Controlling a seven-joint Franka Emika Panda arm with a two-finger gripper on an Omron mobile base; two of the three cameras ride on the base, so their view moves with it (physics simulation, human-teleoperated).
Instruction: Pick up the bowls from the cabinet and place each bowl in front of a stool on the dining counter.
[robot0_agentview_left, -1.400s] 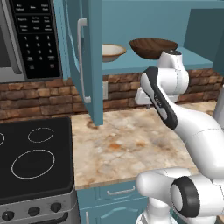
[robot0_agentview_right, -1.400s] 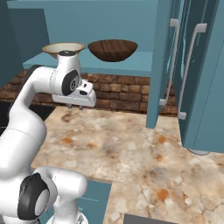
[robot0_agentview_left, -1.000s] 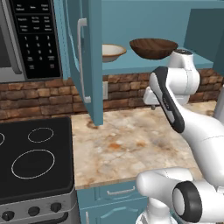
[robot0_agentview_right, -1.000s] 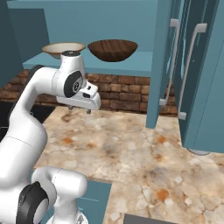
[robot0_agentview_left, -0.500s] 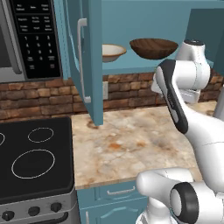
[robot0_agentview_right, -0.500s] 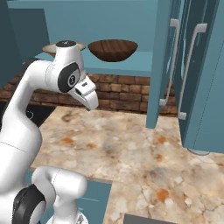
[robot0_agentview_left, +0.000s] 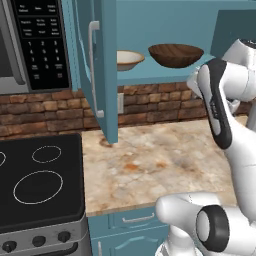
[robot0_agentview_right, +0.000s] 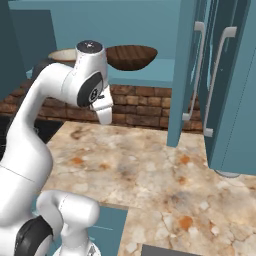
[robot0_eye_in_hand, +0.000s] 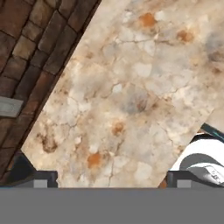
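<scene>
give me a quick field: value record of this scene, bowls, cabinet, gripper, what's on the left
wooden bowl: dark brown, upright on the cabinet shelf
cream bowl: smaller, on the same shelf beside the wooden bowl, on the side nearer the door
cabinet door: teal, swung open, light bar handle
gripper: open, empty, fingertips wide apart, looking down at the marble worktop
arm: raised in front of the shelf, touching neither bowl
left of cabinet: microwave above a black stove
task state: both bowls not yet picked
</scene>
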